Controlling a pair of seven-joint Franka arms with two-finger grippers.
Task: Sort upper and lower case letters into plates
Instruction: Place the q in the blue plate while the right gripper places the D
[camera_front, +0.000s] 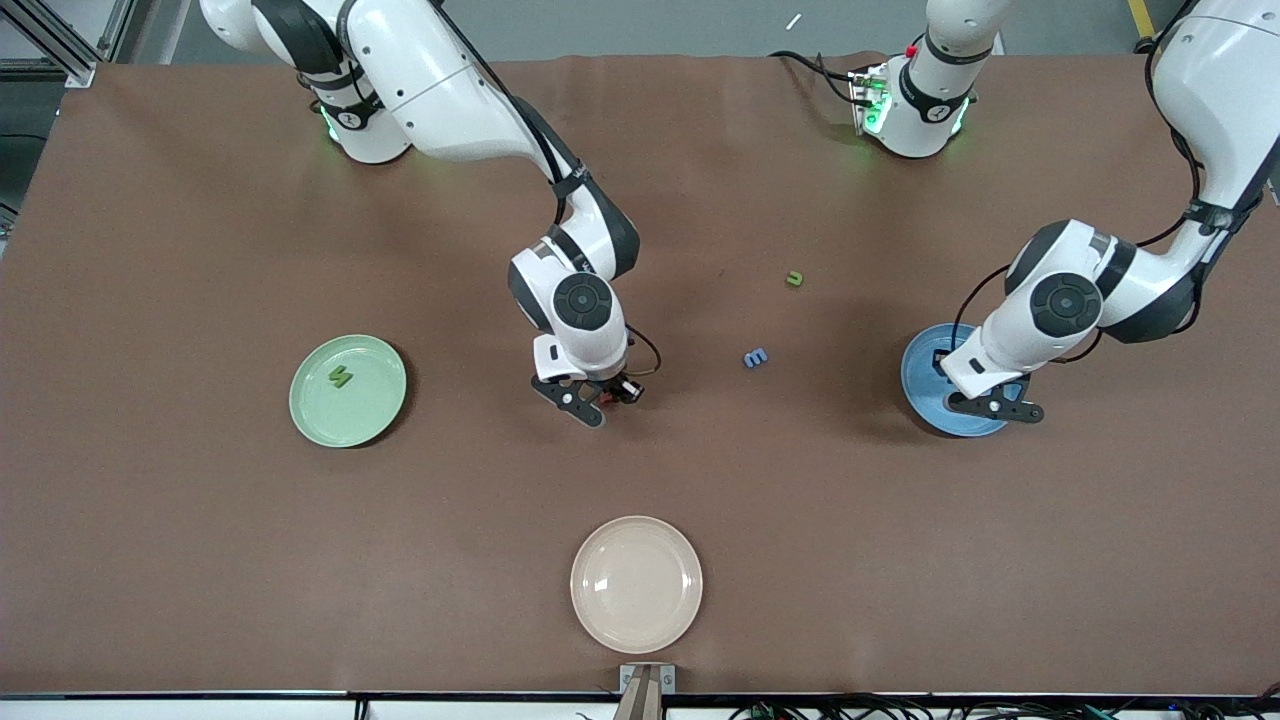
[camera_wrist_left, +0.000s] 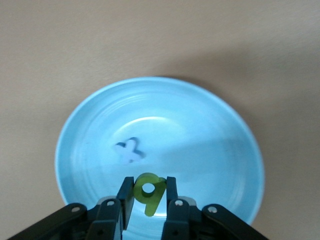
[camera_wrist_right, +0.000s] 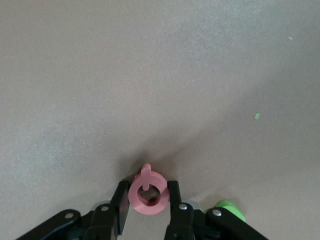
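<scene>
My left gripper (camera_wrist_left: 148, 187) hangs over the blue plate (camera_wrist_left: 210, 130), shut on a green letter (camera_wrist_left: 148, 195) shaped like a g or 9. A pale blue x-shaped letter (camera_wrist_left: 129, 150) lies in that plate. In the front view the left gripper (camera_front: 995, 406) covers part of the blue plate (camera_front: 920, 385). My right gripper (camera_wrist_right: 146, 192) is down at the bare table mid-way between the plates, its fingers pressed on a pink ring-shaped letter (camera_wrist_right: 135, 200). The pale green plate (camera_front: 375, 360) holds one green letter (camera_front: 340, 377).
A green u-shaped letter (camera_front: 794, 279) and a blue letter (camera_front: 755, 357) lie loose on the table between the two arms. Another green piece (camera_wrist_right: 227, 207) sits right beside the right gripper. A cream-white plate (camera_front: 636, 584) stands near the front edge.
</scene>
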